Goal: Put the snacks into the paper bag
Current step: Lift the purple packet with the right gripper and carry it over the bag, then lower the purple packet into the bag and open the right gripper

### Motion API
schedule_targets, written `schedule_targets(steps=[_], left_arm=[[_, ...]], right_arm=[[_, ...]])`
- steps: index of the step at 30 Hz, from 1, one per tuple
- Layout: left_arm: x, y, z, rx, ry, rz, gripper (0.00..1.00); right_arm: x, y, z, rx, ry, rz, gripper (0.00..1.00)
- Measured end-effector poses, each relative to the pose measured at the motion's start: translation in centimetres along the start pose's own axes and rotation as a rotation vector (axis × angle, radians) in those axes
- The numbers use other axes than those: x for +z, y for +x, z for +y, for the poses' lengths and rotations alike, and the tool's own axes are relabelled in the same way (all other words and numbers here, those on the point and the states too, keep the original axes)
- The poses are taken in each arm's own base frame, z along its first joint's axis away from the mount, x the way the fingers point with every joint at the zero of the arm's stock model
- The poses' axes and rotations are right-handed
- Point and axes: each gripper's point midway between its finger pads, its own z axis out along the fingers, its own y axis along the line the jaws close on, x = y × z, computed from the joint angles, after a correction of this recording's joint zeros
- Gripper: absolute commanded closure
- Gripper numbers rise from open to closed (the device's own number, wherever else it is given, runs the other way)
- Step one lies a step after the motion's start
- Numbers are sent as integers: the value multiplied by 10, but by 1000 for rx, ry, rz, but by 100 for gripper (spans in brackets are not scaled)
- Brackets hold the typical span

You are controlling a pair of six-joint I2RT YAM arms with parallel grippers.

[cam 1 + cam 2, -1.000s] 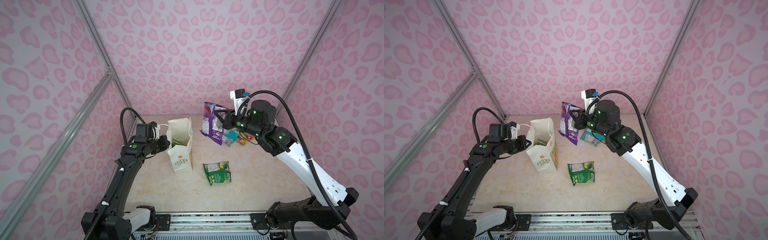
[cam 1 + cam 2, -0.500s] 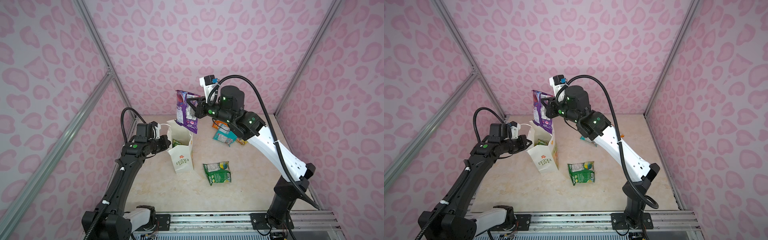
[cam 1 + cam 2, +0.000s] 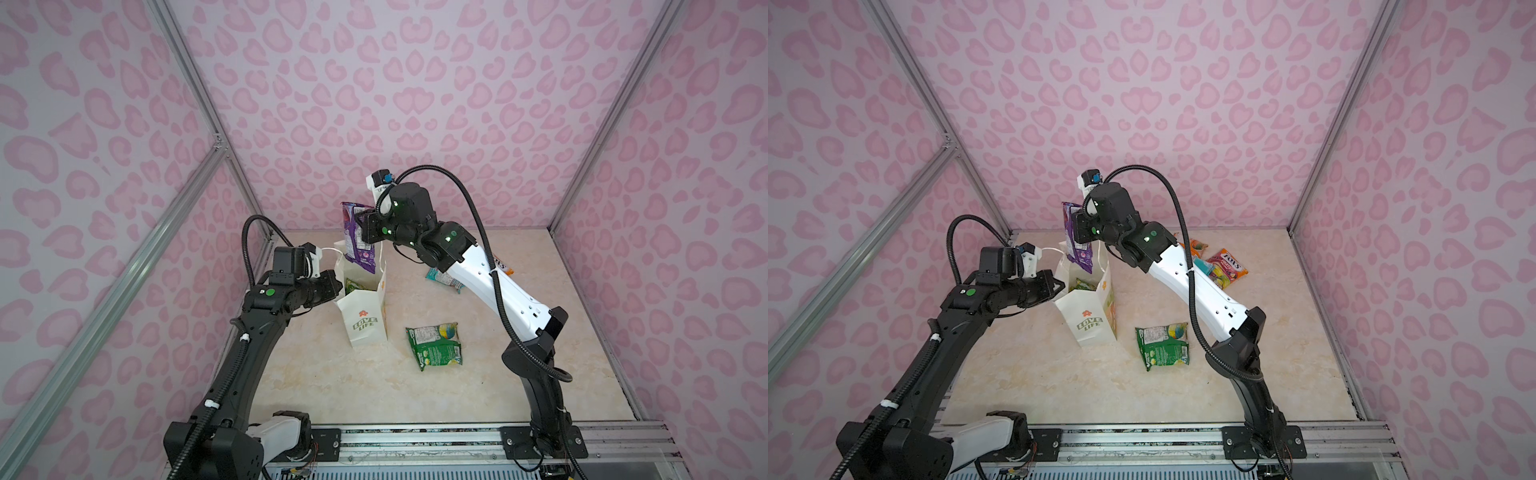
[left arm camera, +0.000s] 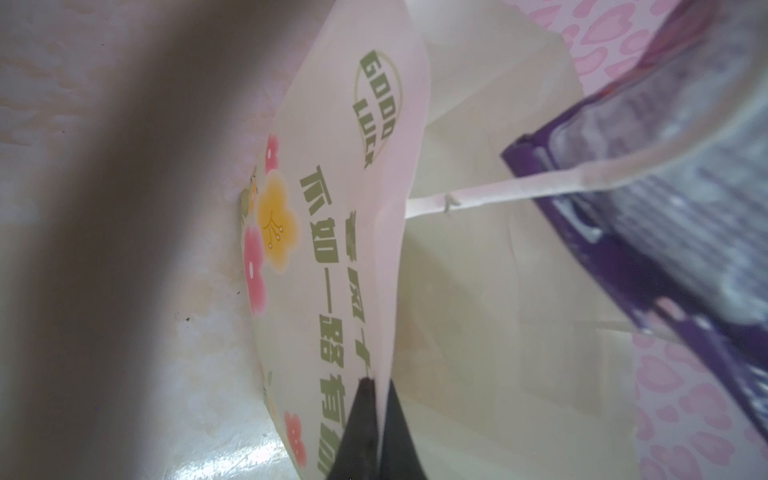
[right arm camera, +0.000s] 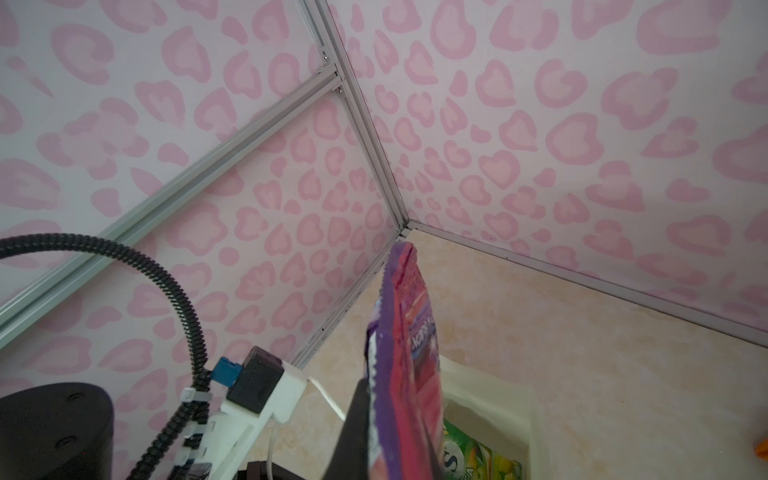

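I fear the tilted purple packet (image 3: 357,249) my right hand (image 3: 365,222) pinches catches the rim of the paper bag (image 3: 365,316) my left hand (image 3: 337,287) pinches.

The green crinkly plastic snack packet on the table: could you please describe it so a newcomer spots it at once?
Find the tall white paper bag with green LOVE LIFE lettering. Right of its base in both top views, the green packet lies flat, alone; the other loose packets, teal and orange, cluster farther back.

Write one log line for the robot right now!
left fingers: shut on paper bag edge | right fingers: shut on purple packet over bag
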Motion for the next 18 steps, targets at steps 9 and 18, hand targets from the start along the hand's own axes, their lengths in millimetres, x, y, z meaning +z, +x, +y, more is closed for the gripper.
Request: schedule_targets(steps=[9,18], left_arm=[[1,0,0,-2,2,3,95],[1,0,0,-1,4,4,95]], right_arm=[[10,30,-18,9,81,72,100],[18,44,-24,20,101,103,100]])
